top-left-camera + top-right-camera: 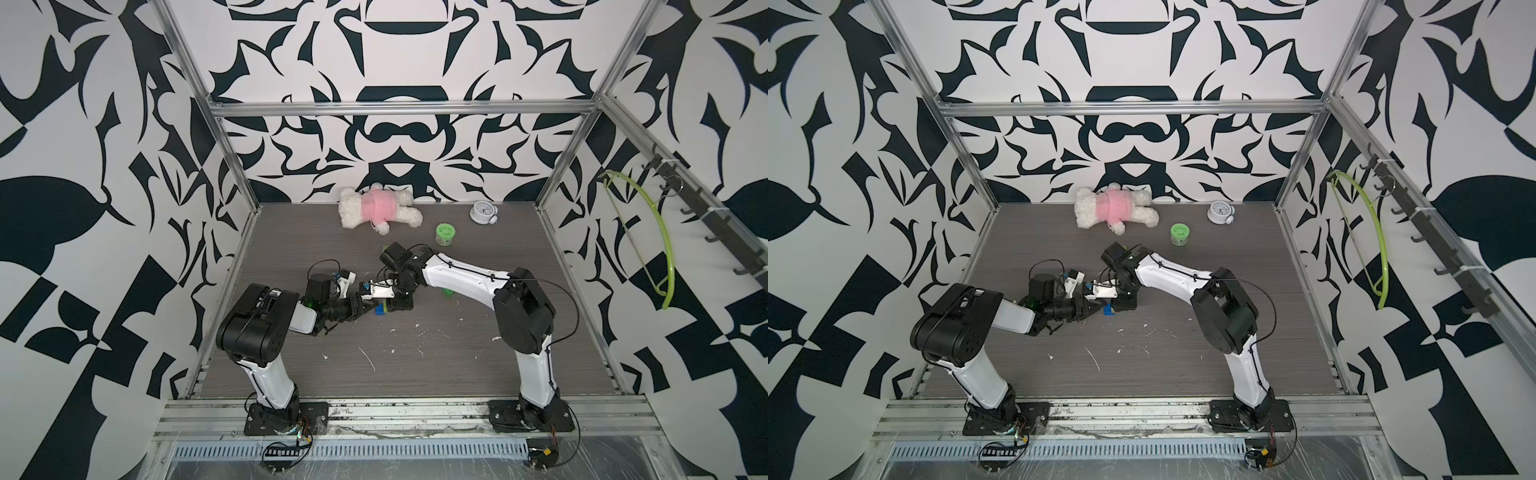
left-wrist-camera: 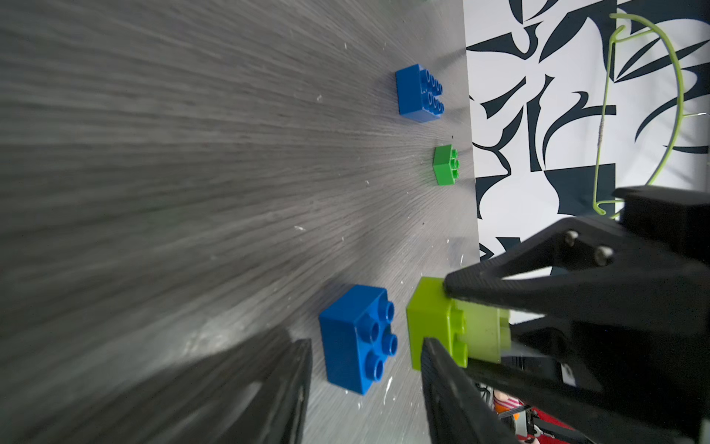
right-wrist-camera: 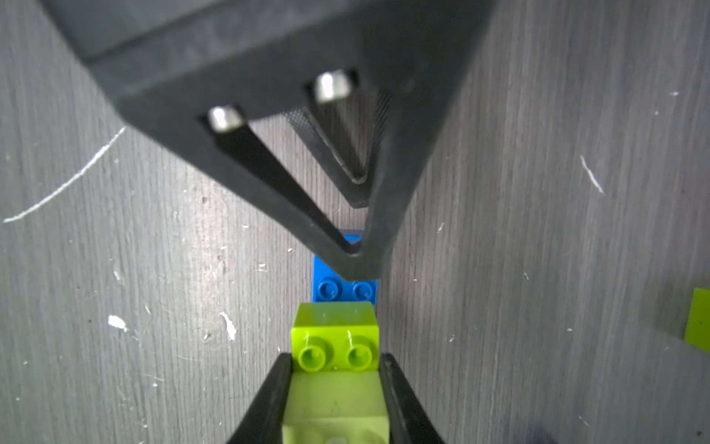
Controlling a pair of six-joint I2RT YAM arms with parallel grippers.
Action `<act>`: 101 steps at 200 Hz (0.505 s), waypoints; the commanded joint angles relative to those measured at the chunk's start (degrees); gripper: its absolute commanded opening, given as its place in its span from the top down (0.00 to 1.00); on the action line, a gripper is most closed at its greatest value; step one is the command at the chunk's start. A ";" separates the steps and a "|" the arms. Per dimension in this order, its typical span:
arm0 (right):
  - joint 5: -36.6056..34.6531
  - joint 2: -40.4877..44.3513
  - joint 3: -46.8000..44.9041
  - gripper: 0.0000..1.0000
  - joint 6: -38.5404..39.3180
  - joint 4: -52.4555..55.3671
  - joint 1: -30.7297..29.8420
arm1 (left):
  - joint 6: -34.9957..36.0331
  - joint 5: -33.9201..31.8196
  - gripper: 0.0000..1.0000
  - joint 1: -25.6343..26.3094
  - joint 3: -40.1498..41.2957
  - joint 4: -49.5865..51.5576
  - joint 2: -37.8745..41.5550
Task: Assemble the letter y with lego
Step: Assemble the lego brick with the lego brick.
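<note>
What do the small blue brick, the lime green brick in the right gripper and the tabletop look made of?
Small blue brick: hard moulded plastic, glossy; crisp edges, sheen on its studs.
Lime green brick: seemingly the same plastic, smooth with a soft sheen.
Tabletop: grey wood-grain surface, probably laminate; mostly matt, scuffed with white marks.

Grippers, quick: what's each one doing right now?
Left gripper: open, one finger on either side of the small blue brick.
Right gripper: closed, holding the lime green brick.
</note>
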State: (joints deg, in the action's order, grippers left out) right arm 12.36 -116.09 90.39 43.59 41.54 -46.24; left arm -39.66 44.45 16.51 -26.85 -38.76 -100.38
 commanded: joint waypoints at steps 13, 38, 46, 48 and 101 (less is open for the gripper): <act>0.38 -0.66 3.34 0.72 -1.59 0.30 -0.33 | -0.08 -1.73 0.47 0.46 1.77 5.09 -1.97; 0.82 -1.28 3.95 0.72 -1.45 0.29 -0.43 | -0.18 -1.82 0.46 0.47 1.73 5.22 -1.97; 0.82 -1.41 4.16 0.72 -1.34 0.30 -0.43 | -0.10 -1.82 0.46 0.48 1.74 5.29 -2.02; 0.87 -1.42 4.11 0.72 -1.39 0.30 -0.43 | -0.08 -1.82 0.46 0.50 1.72 5.35 -2.08; 1.09 -2.19 4.72 0.72 -1.23 0.78 -0.61 | -0.14 -1.86 0.45 0.59 1.63 5.42 -2.40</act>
State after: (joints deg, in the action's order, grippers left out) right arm 12.67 -119.04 93.03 42.98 41.36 -46.37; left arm -39.68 44.75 16.64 -26.85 -39.00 -100.38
